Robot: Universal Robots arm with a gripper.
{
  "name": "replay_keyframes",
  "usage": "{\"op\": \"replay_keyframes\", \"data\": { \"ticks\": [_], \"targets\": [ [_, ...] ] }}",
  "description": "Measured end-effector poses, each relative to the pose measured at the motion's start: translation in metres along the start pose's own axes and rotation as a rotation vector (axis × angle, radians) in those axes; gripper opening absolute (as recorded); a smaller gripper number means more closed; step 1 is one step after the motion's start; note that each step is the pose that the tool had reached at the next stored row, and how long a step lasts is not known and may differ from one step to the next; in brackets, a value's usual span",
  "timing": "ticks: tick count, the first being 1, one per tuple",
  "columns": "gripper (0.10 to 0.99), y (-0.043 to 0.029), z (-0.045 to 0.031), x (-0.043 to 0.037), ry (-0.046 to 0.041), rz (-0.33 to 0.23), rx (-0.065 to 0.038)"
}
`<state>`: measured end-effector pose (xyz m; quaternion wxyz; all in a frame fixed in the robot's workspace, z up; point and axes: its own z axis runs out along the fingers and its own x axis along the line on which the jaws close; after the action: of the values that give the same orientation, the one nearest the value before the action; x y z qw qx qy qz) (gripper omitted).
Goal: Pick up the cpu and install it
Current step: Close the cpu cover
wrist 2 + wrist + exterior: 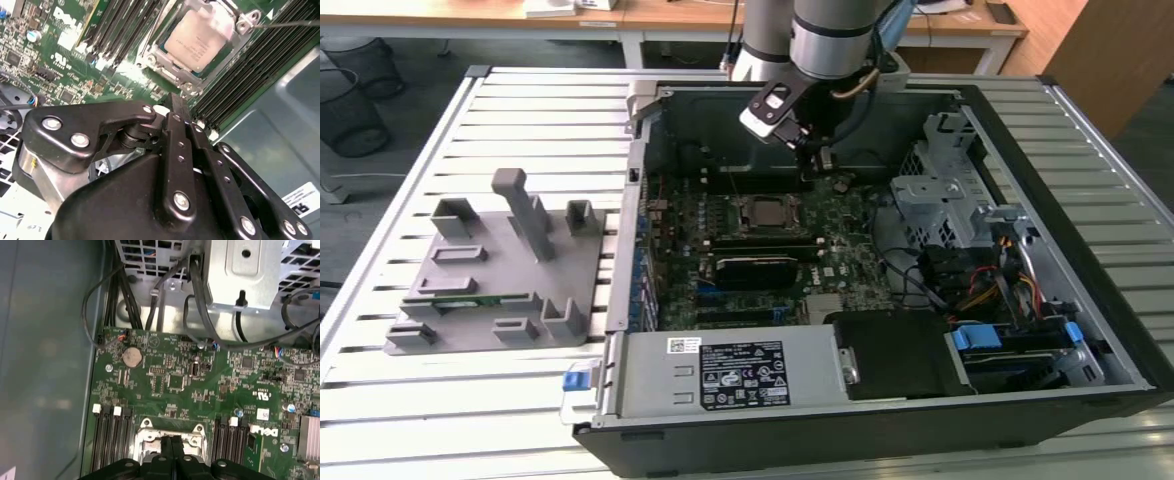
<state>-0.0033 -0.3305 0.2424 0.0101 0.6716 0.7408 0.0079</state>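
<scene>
cpu (200,40) seated in socket (167,75); jaws pressed together, empty, near it

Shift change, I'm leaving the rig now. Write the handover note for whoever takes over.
The gripper: fingers shut, holding nothing, just above the green board, near the socket.
The chip: lying flat in the socket, apart from the fingers.
Done: the chip sits in its socket.
Left: whether the socket's clamp is locked over the chip cannot be told from here.
</scene>
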Motion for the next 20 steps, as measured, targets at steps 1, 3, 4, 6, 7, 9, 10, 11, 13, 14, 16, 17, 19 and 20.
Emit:
{"op": "replay_keyframes", "data": {
  "ticks": [1, 3, 4, 6, 7, 9, 10, 11, 13, 14, 16, 17, 19, 20],
  "targets": [
    [0.106, -0.0021, 0.0002, 0.0002, 0.0001, 0.0, 0.0],
    [0.106, -0.0066, 0.0008, 0.0007, 0.0002, 0.0, 0.0],
    [0.106, -0.0092, 0.0013, 0.001, 0.0001, 0.0, 0.0],
    [0.106, -0.015, 0.0026, 0.0015, 0.0, 0.0, 0.0],
    [0.106, -0.0181, 0.0032, 0.0018, 0.0, 0.0, 0.0],
    [0.106, -0.0234, 0.0045, 0.0023, 0.0, 0.0, 0.0],
    [0.106, -0.0257, 0.005, 0.0025, 0.0, 0.0, 0.0],
    [0.106, -0.0277, 0.0056, 0.0027, 0.0, 0.0, 0.0],
    [0.106, -0.0316, 0.0065, 0.0029, -0.0002, 0.0, 0.0],
    [0.106, -0.0333, 0.007, 0.0028, -0.0001, 0.0, 0.0],
    [0.106, -0.0372, 0.0084, 0.0018, 0.0, 0.0, 0.0],
    [0.106, -0.039, 0.0091, 0.0014, -0.0001, 0.0, 0.0],
    [0.106, -0.0426, 0.0108, 0.001, 0.0002, 0.0, 0.0],
    [0.106, -0.0443, 0.0117, 0.0009, 0.0001, 0.0, 0.0]
  ]
}}
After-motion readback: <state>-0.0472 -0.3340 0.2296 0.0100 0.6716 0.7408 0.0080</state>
